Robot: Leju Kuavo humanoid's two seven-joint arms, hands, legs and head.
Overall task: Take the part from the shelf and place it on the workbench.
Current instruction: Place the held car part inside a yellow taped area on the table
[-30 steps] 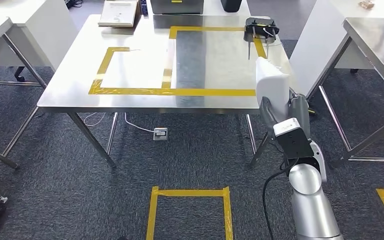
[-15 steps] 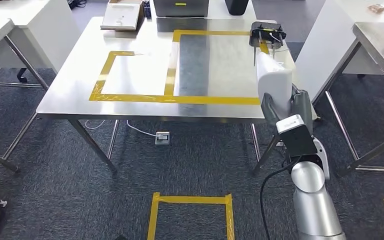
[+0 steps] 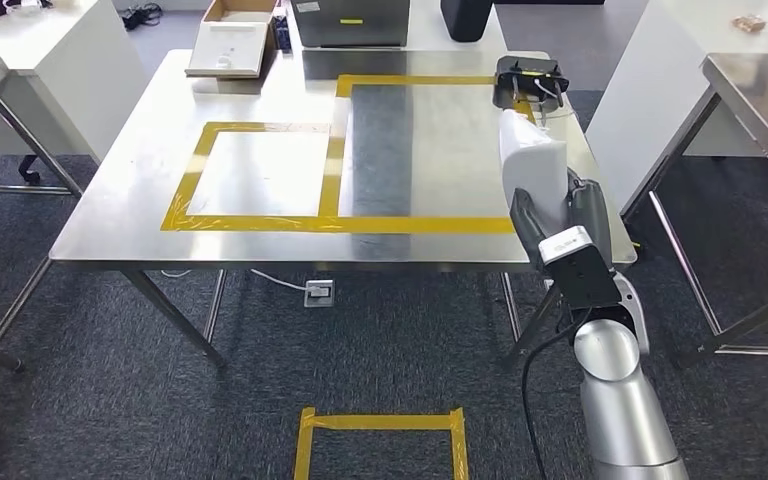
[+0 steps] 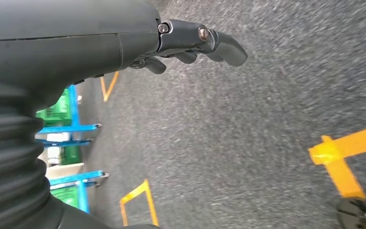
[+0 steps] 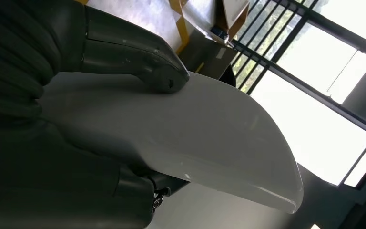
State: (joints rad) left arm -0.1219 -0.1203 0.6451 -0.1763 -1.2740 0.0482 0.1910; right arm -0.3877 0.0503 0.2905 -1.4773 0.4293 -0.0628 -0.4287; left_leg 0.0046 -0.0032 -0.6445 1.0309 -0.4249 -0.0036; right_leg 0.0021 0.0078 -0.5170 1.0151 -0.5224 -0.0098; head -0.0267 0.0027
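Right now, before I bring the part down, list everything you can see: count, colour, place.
white part: one, white, held above the workbench's right edge
workbench: one, steel, centre, with yellow tape outlines
black tray: one, black, far right corner of the workbench
cardboard box: one, tan, far left of the workbench
floor tape outlines: several, yellow, on grey carpet
side tables: steel and white, either side
right hand: grips the white part
left hand: hangs over the carpet, holds nothing
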